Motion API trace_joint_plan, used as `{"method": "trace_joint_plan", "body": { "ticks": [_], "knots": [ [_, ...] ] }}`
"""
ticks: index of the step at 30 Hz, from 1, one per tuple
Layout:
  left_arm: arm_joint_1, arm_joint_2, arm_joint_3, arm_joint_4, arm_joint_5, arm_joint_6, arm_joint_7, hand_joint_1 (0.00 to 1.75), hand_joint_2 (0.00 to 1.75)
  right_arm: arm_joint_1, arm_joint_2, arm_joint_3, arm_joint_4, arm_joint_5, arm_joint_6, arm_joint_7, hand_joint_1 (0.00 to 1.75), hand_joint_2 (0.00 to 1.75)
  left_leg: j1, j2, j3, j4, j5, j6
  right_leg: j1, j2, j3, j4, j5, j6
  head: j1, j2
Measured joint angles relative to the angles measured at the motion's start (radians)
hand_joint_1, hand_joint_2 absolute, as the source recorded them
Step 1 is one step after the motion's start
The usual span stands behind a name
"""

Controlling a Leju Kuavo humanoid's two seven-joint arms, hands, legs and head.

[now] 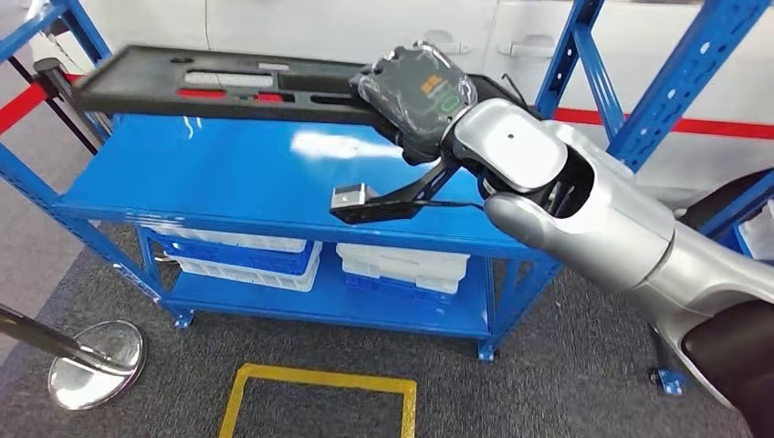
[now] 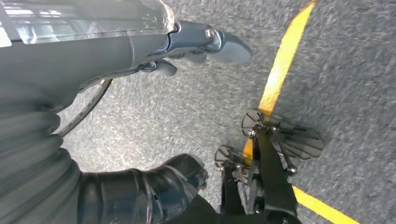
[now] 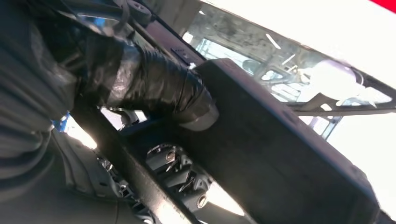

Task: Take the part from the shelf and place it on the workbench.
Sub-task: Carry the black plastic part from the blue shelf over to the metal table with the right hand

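above the blue shelf [image 1: 274,173], the right robot hand [image 1: 415,91] grips the long black part [image 1: 228,87]; its labels are unreadable.

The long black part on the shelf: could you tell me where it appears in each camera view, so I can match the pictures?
Head view: the long black part lies along the back of the blue shelf, upper left to centre, the right hand at its right end.
Left wrist view: not in it; grey floor with yellow tape.
Right wrist view: it runs from the centre to the lower right.
Shared landmark: the right hand gripping the part.
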State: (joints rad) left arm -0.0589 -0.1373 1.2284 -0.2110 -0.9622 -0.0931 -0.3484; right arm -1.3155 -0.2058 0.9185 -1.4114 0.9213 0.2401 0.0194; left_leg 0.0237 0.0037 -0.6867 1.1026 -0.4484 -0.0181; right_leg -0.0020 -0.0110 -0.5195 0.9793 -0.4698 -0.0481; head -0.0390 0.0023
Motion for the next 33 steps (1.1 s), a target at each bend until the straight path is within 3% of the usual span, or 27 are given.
{"method": "trace_joint_plan", "body": {
  "ticks": [2,3,4,7,9,12,13,16,17,20,22,23,24,26,27,30,31,33],
  "knots": [
    [0.001,0.001,0.000,0.000,0.000,0.000,0.000,0.00,1.75,0.002,0.003,0.000,0.000,0.000,-0.001,0.000,1.75,1.75,0.001,0.000,-0.050,0.135,-0.069,-0.007,0.000,0.000,-0.014,0.005,0.007,-0.002,0.000,0.000],
    [0.001,0.002,0.000,0.000,0.001,0.000,0.000,0.00,1.75,0.004,0.003,0.000,0.000,0.000,-0.003,0.000,1.75,1.75,0.001,0.000,-0.062,0.174,-0.079,-0.011,0.000,0.000,-0.020,0.009,0.008,-0.001,0.000,0.000],
    [0.001,0.003,0.000,0.000,0.002,0.000,0.000,0.00,1.75,0.007,0.004,0.000,0.000,0.000,-0.004,0.000,1.75,1.75,0.002,0.000,-0.056,0.179,-0.072,-0.014,-0.001,-0.001,-0.026,0.015,0.009,0.000,0.000,0.000],
    [0.001,0.008,0.000,0.000,0.004,0.000,0.000,0.00,1.75,0.007,0.004,0.000,0.000,0.001,-0.007,0.001,1.75,1.75,0.006,0.001,0.050,0.008,-0.001,-0.018,-0.003,-0.003,-0.045,0.042,0.004,0.012,0.000,0.000],
    [0.001,0.009,0.000,0.000,0.004,0.000,0.000,0.00,1.75,0.007,0.005,0.000,0.000,0.000,-0.007,0.000,1.75,1.75,0.004,-0.002,0.084,-0.060,0.011,-0.009,0.000,-0.002,-0.060,0.058,0.003,0.022,0.000,0.000],
    [0.000,0.010,0.000,0.000,0.004,-0.003,0.000,0.00,1.75,0.007,0.005,0.000,0.000,-0.002,-0.007,-0.002,1.75,1.75,0.002,-0.004,0.076,-0.064,0.016,0.009,0.000,0.000,-0.071,0.068,0.004,0.034,0.001,0.000],
    [-0.001,0.010,0.000,0.000,0.004,-0.004,0.000,0.00,1.75,0.007,0.004,0.000,0.000,-0.002,-0.007,-0.002,1.75,1.75,0.002,-0.003,0.073,-0.067,0.021,0.016,-0.001,0.001,-0.077,0.078,-0.009,0.038,0.001,0.000],
    [-0.001,0.013,0.000,0.000,0.004,-0.006,0.001,0.00,1.75,0.005,-0.001,0.000,0.000,-0.004,-0.007,-0.002,1.75,1.75,0.002,-0.001,0.058,-0.073,0.035,0.038,-0.005,0.006,-0.116,0.182,-0.099,0.049,0.002,0.000],
    [-0.002,0.013,0.000,0.000,0.004,-0.006,0.001,0.00,1.75,0.005,-0.002,0.000,0.000,-0.004,-0.007,-0.003,1.75,1.75,0.002,0.000,0.055,-0.073,0.037,0.041,-0.005,0.007,-0.127,0.212,-0.119,0.050,0.002,0.000],
    [-0.002,0.013,0.000,0.000,0.004,-0.006,0.001,0.00,1.75,0.005,-0.002,0.000,0.000,-0.005,-0.007,-0.003,1.75,1.75,0.001,0.000,0.052,-0.073,0.039,0.043,-0.005,0.007,-0.135,0.234,-0.132,0.051,0.002,0.000],
    [-0.002,0.014,0.000,0.000,0.003,-0.006,0.002,0.00,1.75,0.006,-0.002,0.000,0.000,-0.006,-0.006,-0.004,1.75,1.75,0.000,0.000,0.046,-0.072,0.043,0.045,-0.005,0.007,-0.154,0.288,-0.156,0.052,0.002,0.000],
    [-0.001,0.015,0.000,0.000,0.002,-0.006,0.002,0.00,1.75,0.006,-0.003,0.000,0.001,-0.010,-0.006,-0.006,1.75,1.75,-0.004,-0.001,0.036,-0.072,0.052,0.045,-0.002,0.007,-0.131,0.272,-0.143,0.045,0.002,0.000],
    [-0.001,0.014,0.000,0.000,0.001,-0.006,0.004,0.00,1.75,0.005,-0.003,0.000,0.001,-0.013,-0.005,-0.007,1.75,1.75,-0.007,-0.002,0.024,-0.072,0.063,0.045,0.004,0.008,-0.090,0.221,-0.128,0.028,0.001,0.000],
    [-0.002,0.013,0.001,0.001,-0.002,-0.008,0.007,0.00,1.75,0.001,-0.004,-0.001,0.000,-0.019,-0.005,-0.008,1.75,1.75,-0.008,-0.003,0.006,-0.075,0.088,0.039,0.021,0.007,0.004,0.074,-0.068,-0.003,0.001,0.000],
    [-0.002,0.012,0.001,0.001,-0.003,-0.008,0.010,0.00,1.75,-0.001,-0.004,-0.001,0.000,-0.020,-0.006,-0.008,1.75,1.75,-0.004,-0.003,0.004,-0.079,0.097,0.034,0.027,0.006,0.018,0.041,-0.060,-0.012,0.002,0.000],
    [-0.003,0.017,0.000,0.001,-0.007,-0.009,0.015,0.00,1.75,-0.004,-0.006,-0.001,0.000,-0.020,-0.006,-0.009,1.75,1.75,-0.006,-0.004,0.000,-0.093,0.111,0.017,0.023,0.002,0.011,0.010,-0.019,-0.014,0.004,0.000],
    [-0.003,0.019,0.000,0.001,-0.008,-0.009,0.016,0.00,1.75,-0.004,-0.006,-0.001,0.000,-0.020,-0.006,-0.010,1.75,1.75,-0.009,-0.005,-0.007,-0.079,0.087,0.013,0.018,-0.001,0.007,-0.005,-0.001,-0.014,0.004,0.000],
    [-0.003,0.023,0.000,0.001,-0.009,-0.010,0.016,0.00,1.75,-0.004,-0.006,-0.001,0.000,-0.020,-0.006,-0.011,1.75,1.75,-0.009,-0.006,-0.034,0.012,-0.006,0.005,0.012,-0.004,-0.011,-0.019,0.028,-0.012,0.003,0.000]
  ]
}}
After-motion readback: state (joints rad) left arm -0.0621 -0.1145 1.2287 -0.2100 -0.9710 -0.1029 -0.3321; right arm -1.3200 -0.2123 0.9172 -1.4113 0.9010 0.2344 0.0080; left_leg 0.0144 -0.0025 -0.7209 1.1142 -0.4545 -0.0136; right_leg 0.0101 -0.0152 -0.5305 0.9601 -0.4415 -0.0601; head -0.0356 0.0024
